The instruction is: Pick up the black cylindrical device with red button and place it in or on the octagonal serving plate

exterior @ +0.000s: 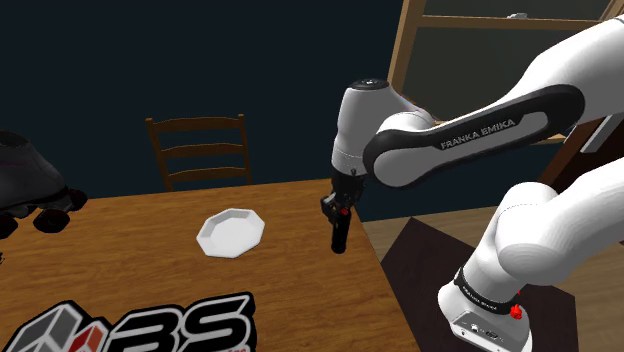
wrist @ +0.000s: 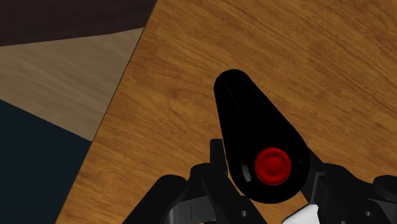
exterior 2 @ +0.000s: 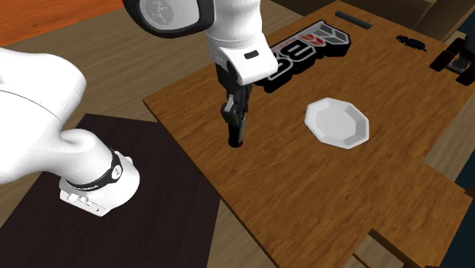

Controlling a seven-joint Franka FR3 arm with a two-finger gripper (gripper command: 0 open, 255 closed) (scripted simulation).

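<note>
Black roller skate (exterior: 25, 185) sits far to the plate's (exterior: 231, 232) left in the shoulder view, on the same wood desk (exterior: 130, 262). Black logo block with white lettering (exterior: 150, 328) lies left of the plate too, but nearer the camera. Wooden chair (exterior: 198, 150) stands behind the plate, past the desk's far edge. The plate itself is white, octagonal and flat on the desk. The black cylindrical device (exterior: 339, 232) is to the plate's right, well apart from it, close to the desk's edge and roughly upright. The pincer (exterior: 341, 208) pinches its upper end. In the wrist view the fingers clamp both sides of the body right by the red button (wrist: 272, 165), with the barrel pointing away toward the desk. Can't tell if its lower end touches the wood. Dark stand (exterior: 415, 262) sits further right of the plate, off the desk.
</note>
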